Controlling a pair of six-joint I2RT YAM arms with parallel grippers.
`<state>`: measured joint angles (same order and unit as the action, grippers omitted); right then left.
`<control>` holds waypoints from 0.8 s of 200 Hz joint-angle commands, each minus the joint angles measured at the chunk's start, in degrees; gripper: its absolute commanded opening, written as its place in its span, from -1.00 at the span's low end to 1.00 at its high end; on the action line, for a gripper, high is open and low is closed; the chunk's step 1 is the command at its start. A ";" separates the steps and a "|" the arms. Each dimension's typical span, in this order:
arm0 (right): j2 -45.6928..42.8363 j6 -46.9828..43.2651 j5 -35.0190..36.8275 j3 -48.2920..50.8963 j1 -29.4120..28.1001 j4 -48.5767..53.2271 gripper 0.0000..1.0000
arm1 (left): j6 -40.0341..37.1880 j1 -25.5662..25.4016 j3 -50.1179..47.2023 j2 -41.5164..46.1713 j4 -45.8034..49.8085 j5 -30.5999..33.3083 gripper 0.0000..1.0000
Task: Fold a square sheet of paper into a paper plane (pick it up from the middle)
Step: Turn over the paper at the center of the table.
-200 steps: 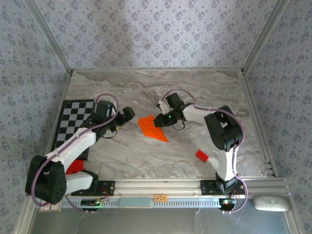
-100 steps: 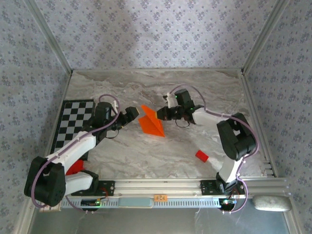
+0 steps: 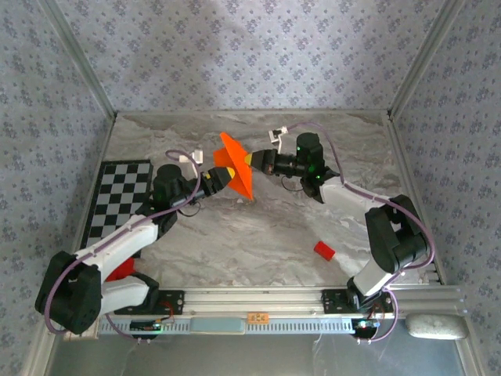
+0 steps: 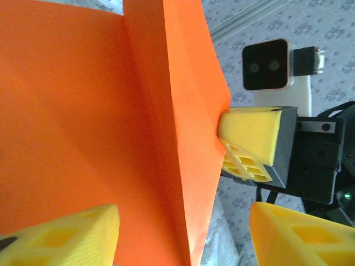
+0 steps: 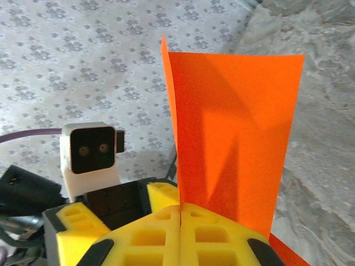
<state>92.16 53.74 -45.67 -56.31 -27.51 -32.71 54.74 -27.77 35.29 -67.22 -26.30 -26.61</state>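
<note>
One creased orange paper sheet [image 3: 238, 160] is being pinched by the right gripper [image 5: 180, 209] and straddled by the spread left gripper [image 4: 180, 230].

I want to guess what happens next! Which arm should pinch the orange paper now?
Left, probably. The right tool is shut on the orange paper, holding it up off the table. The left tool sits open astride the paper, one side each, ready to close on it.
</note>
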 commanded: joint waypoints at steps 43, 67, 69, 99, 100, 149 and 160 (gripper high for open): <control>-2.31 9.66 -2.75 2.00 -1.02 -10.95 -0.97 | 2.17 -1.12 1.09 -2.48 -9.74 -3.96 0.00; -2.25 10.84 -2.96 1.98 -1.23 -12.08 -0.96 | 2.31 -1.65 1.07 -2.50 -11.31 -4.83 -0.04; -2.23 10.97 -3.01 1.99 -1.23 -12.28 -0.96 | 2.35 -1.73 1.16 -2.48 -11.36 -4.89 -0.05; -1.80 13.35 -3.67 1.83 -1.45 -15.34 -0.95 | 2.52 -2.25 1.19 -3.20 -12.63 -5.63 -0.09; -1.80 13.38 -3.70 1.83 -1.47 -15.35 -0.95 | 2.54 -2.27 1.23 -3.19 -12.68 -5.68 -0.10; -1.28 14.86 -4.08 1.80 -1.58 -16.90 -0.92 | 4.41 -2.37 1.29 -5.04 -18.91 -7.65 -0.29; -1.04 15.21 -4.08 1.86 -1.51 -17.24 -0.92 | 4.50 -2.42 1.33 -5.11 -19.55 -7.90 -0.34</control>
<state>91.79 67.16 -48.49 -54.87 -28.64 -46.63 58.61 -29.76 35.31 -72.20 -39.90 -32.34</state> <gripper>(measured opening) 0.055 0.350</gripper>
